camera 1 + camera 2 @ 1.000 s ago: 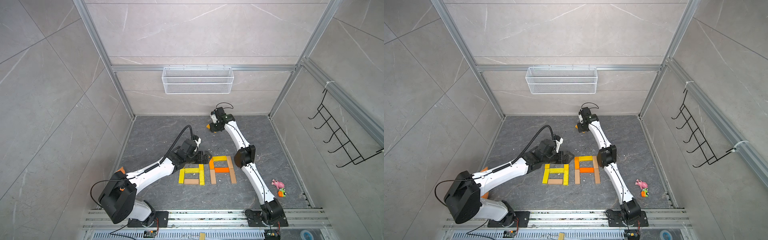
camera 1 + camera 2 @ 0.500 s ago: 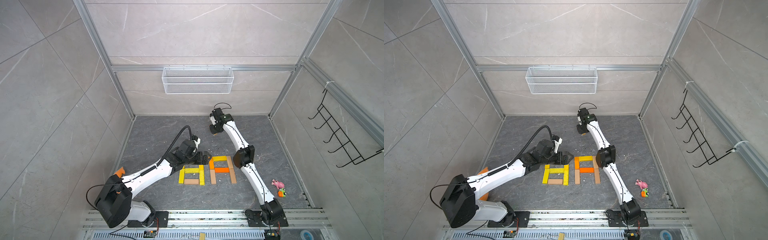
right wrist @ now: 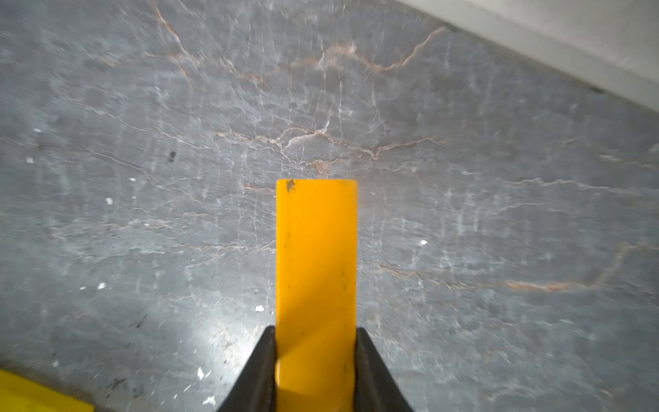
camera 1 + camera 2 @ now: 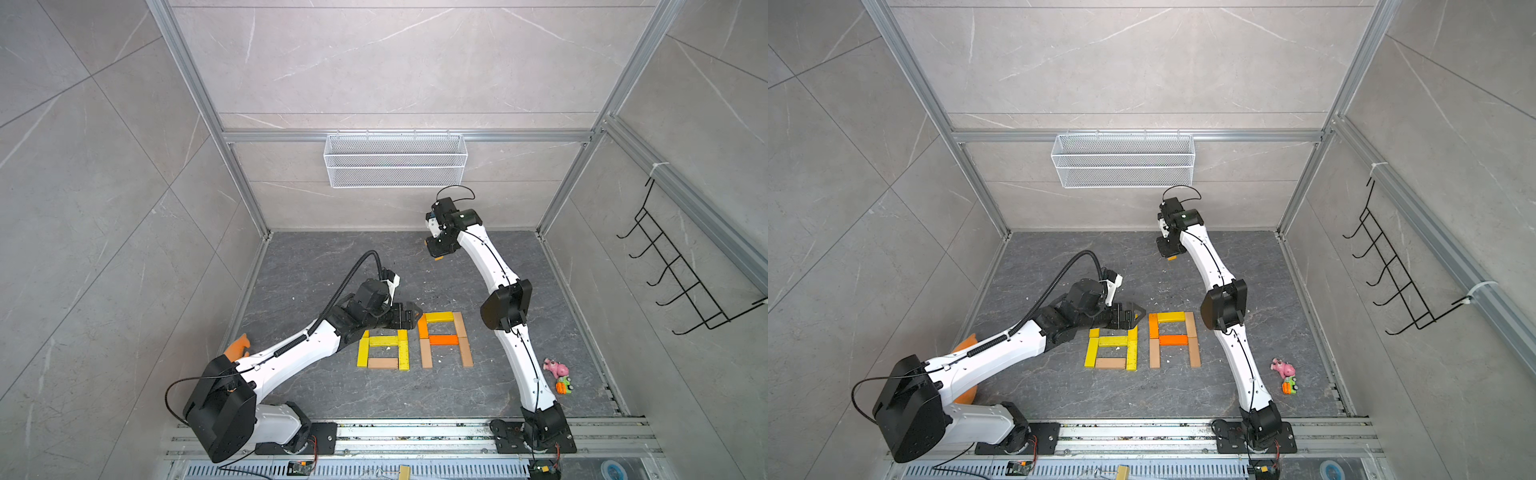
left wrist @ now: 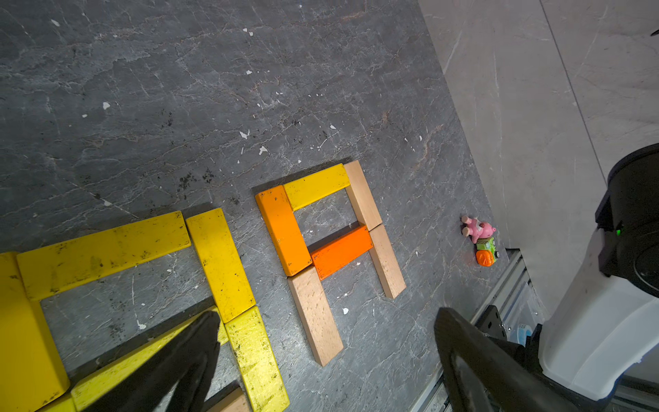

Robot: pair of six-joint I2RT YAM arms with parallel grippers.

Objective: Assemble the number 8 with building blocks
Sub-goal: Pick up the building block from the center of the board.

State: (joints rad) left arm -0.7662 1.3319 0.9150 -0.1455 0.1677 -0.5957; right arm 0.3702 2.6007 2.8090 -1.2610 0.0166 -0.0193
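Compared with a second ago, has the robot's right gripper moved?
Yes, slightly. In both top views the right gripper, holding a yellow block, has shifted toward the wire basket on the back wall, apparently lifting.

Far side: right gripper [image 3: 315, 333] closed on the orange-yellow block [image 3: 316, 249]. The block's end, which had stuck out to the gripper's left, came round to point near. Near side: left elbow [image 4: 220, 415] swung a little nearer and further left.
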